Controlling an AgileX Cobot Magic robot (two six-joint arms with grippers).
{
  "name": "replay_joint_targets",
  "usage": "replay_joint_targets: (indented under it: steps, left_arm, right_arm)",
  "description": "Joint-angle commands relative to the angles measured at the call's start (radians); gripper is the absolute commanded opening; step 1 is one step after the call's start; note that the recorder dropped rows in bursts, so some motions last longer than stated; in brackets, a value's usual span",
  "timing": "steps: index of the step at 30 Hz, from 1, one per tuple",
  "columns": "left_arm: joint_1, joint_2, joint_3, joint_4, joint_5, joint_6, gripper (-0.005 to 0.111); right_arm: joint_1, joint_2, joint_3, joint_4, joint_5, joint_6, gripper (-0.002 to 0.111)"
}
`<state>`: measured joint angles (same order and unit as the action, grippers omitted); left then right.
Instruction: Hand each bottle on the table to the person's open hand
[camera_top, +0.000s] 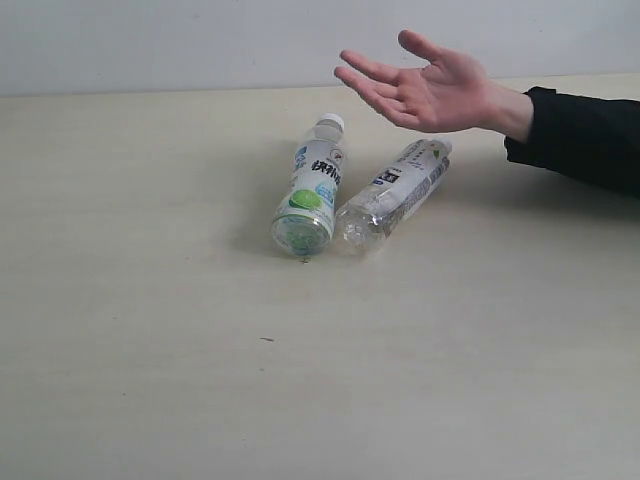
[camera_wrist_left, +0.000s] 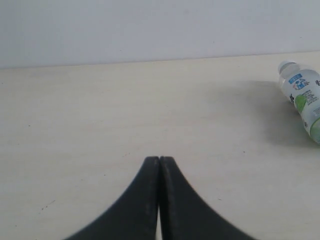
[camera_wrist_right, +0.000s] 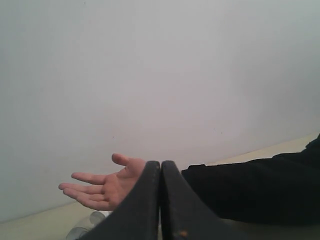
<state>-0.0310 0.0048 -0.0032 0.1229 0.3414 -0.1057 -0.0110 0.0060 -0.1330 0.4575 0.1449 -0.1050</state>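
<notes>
Over a pale surface (camera_top: 140, 370), both grippers hang with jaws pressed shut and empty while the person's open hand (camera_top: 428, 88) hovers, ready for a bottle.

Low down, the left gripper (camera_wrist_left: 159, 161) has the green-and-white labelled bottle (camera_top: 310, 190) lying off to one side of it. The right gripper (camera_wrist_right: 160, 165) faces the palm. Both bottles lie on their sides, bases close together, the white-labelled bottle (camera_top: 395, 192) nearer the black sleeve (camera_top: 585, 135). The palm is held up and spread just beyond their caps, apparently to receive them. Neither is lifted yet.

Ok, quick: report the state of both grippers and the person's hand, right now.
Left gripper: shut, holding nothing.
Right gripper: shut, holding nothing.
Person's open hand: open, palm up, empty.
</notes>
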Motion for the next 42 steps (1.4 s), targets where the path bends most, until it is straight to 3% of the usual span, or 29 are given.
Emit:
replay_joint_targets:
  steps: [1,6,15,23,33,38,42]
  left_arm:
    - [-0.001,-0.005,0.003,0.003,-0.007,-0.003,0.003]
    - [-0.001,-0.005,0.003,0.003,-0.007,-0.003,0.003]
    - [-0.001,-0.005,0.003,0.003,-0.007,-0.003,0.003]
    - [-0.001,-0.005,0.003,0.003,-0.007,-0.003,0.003]
    - [-0.001,-0.005,0.003,0.003,-0.007,-0.003,0.003]
    - [-0.001,-0.005,0.003,0.003,-0.007,-0.003,0.003]
    - [-0.001,-0.005,0.003,0.003,-0.007,-0.003,0.003]
  right_arm:
    - [0.000,-0.006,0.031,-0.153,-0.035,0.172,0.000]
    - [0.000,-0.006,0.133,-0.233,-0.109,0.232,0.000]
    - [0.000,-0.006,0.133,-0.382,-0.103,0.291,0.000]
    - [0.000,-0.006,0.133,-0.384,-0.104,0.289,0.000]
    - [0.000,0.208,0.133,-0.393,-0.289,0.333,0.000]
    - [0.000,0.371,0.133,-0.555,-0.391,0.466,0.000]
    - [0.000,0.501,0.082,-0.832,-0.416,0.706,0.000]
